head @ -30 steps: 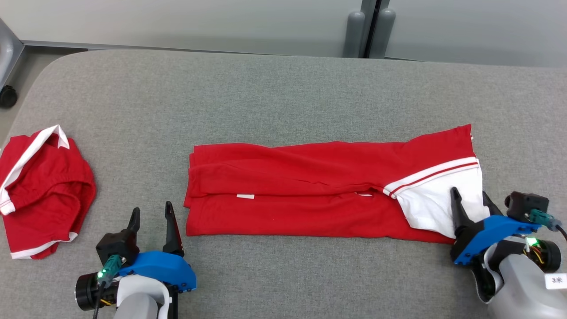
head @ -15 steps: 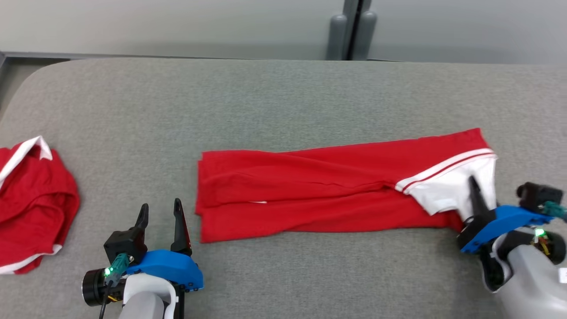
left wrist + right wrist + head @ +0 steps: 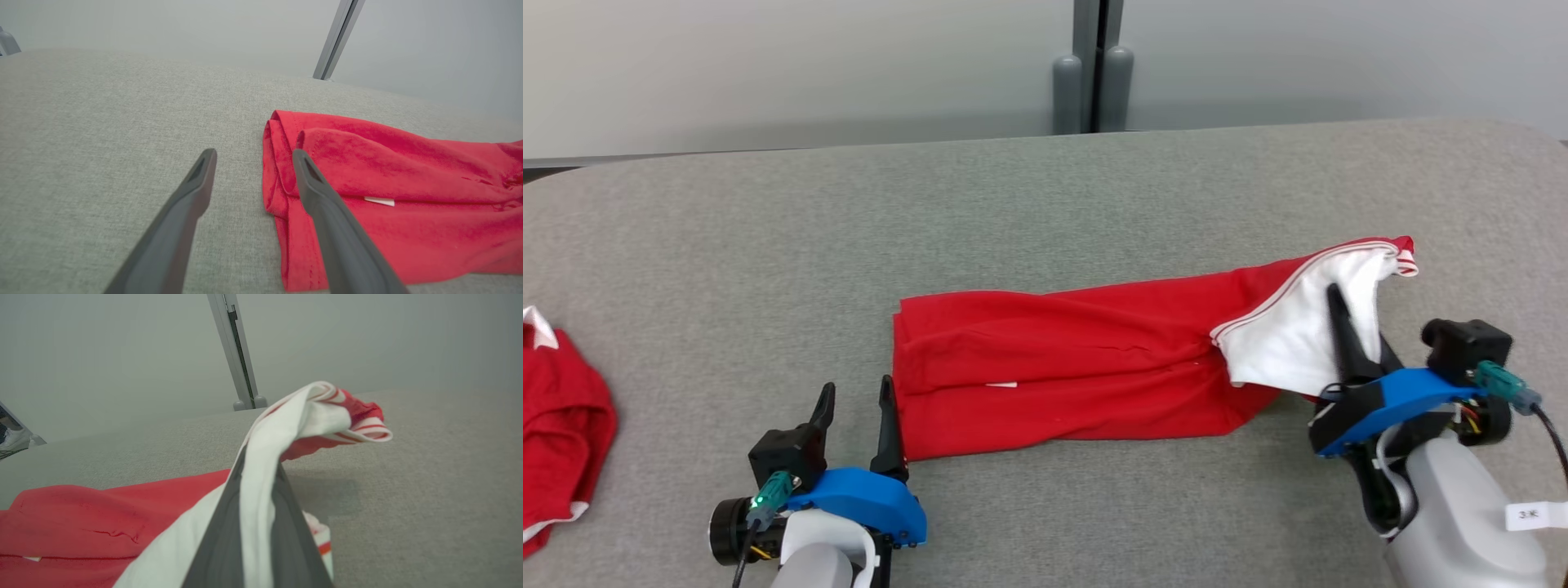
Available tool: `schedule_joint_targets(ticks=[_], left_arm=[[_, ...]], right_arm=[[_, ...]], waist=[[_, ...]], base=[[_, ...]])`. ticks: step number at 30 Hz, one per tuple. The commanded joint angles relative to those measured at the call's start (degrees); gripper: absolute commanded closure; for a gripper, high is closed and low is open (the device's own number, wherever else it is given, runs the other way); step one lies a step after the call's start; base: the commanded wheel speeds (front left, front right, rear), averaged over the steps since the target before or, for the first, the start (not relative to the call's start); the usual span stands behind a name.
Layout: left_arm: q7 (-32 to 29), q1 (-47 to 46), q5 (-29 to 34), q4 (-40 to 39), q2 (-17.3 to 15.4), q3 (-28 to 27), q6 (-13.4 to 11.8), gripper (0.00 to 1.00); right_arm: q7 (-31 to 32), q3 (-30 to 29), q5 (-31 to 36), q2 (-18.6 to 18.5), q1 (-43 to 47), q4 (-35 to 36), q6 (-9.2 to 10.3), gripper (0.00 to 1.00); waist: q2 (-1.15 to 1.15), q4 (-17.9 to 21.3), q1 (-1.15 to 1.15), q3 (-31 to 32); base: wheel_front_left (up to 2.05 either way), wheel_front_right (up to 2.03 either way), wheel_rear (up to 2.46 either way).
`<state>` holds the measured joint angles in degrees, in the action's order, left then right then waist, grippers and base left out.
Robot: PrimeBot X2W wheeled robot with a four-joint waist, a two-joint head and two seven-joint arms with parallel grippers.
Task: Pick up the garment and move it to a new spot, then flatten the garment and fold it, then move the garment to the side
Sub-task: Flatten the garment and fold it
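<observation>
Since my right hand [image 3: 1338, 302] is clenched on the garment [image 3: 1062, 367] at its white end, frame right, I judge folding begun; next, carry it toward my released left hand [image 3: 856, 385].

I'm seeing the garment [image 3: 1062, 367] showing bright red over most of its cloth, with a white panel [image 3: 1282, 343] edged in thin red and white stripes and a small white tag [image 3: 1001, 385] on the red. The bench [image 3: 849, 245] is reading as a mottled grey weave. A second garment [image 3: 560, 433] is showing the same red with white trim. The left fingers [image 3: 327, 228] and right fingers [image 3: 286, 539] are looking dark grey, and the housings [image 3: 862, 498] behind them are showing bright blue.
</observation>
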<state>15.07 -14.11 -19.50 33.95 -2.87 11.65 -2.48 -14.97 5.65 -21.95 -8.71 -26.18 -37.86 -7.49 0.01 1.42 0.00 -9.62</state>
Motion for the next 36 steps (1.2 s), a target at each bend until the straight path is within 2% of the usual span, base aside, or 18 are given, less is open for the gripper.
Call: schedule_joint_targets(ticks=[1, 6, 7, 10, 16, 22, 23, 24, 28, 36], left_arm=[[0.1, -0.1, -0.1, 0.1, -0.1, 0.0, 0.2, 0.00], [0.1, 0.6, -0.5, 0.3, 0.0, 1.6, 0.0, 0.00], [0.1, 1.0, -0.7, 0.3, -0.1, 2.4, -0.2, 0.00], [0.1, 1.3, -1.1, 0.2, 0.0, 3.2, -0.2, 0.00], [0.1, 2.5, -1.1, 0.2, 0.0, 5.3, 0.0, 0.00], [0.1, 3.2, -1.8, 0.1, 0.0, 7.3, 0.0, 0.00], [0.1, 3.3, -2.0, 0.1, 0.0, 7.3, -0.2, 0.00], [0.1, 3.2, -2.1, 0.1, 0.0, 7.5, -0.3, 0.00], [0.1, 3.0, -2.3, -0.3, 0.0, 7.1, -1.1, 0.00], [0.1, 1.9, -1.0, -2.2, 0.0, 5.1, -1.8, 0.00]], right_arm=[[-0.3, 0.7, -0.2, 0.4, 0.6, 0.7, 0.00, 1.00], [-0.3, 7.1, -2.3, 1.3, 1.3, 3.2, 0.00, 1.00], [-0.3, 9.6, -3.1, 1.7, 1.3, 3.0, 0.00, 1.00], [-0.3, 13.1, -4.0, 2.3, 0.9, 1.9, 0.00, 1.00], [-0.3, 17.1, -5.3, 3.2, -1.1, -1.6, 0.00, 1.00], [-0.3, 18.1, -4.4, 4.4, -3.4, -6.9, 0.00, 1.00], [-0.3, 18.1, -4.4, 4.7, -4.2, -7.2, 0.00, 0.53], [-0.3, 18.3, -4.4, 5.0, -4.8, -7.0, 0.00, 0.00], [-0.3, 16.4, -3.9, 5.4, -5.1, -3.4, 0.00, 0.00], [-0.3, 4.1, 2.9, 5.0, -0.1, 5.0, 0.00, 0.00]], waist=[[-0.01, -0.5, 0.00, -0.1], [-0.01, -4.6, 0.00, 0.4], [-0.01, -6.8, 0.00, 0.7], [-0.01, -10.4, 0.00, 0.8], [-0.01, -17.2, 0.00, 1.1], [-0.01, -21.6, 0.00, 1.0], [-0.01, -21.8, 0.00, 1.0], [-0.01, -22.0, 0.00, 1.0], [-0.01, -21.0, 0.00, 1.0], [-0.01, -14.6, 0.00, 1.5]], base=[[0.00, 0.00, 0.00], [0.00, 0.00, 0.00], [0.00, 0.00, 0.00], [0.00, 0.00, 0.00], [0.00, 0.00, 0.00], [0.00, 0.00, 0.00], [0.00, 0.00, 0.00], [0.00, 0.00, 0.00], [0.00, 0.00, 0.00], [0.00, 0.00, 0.00]])
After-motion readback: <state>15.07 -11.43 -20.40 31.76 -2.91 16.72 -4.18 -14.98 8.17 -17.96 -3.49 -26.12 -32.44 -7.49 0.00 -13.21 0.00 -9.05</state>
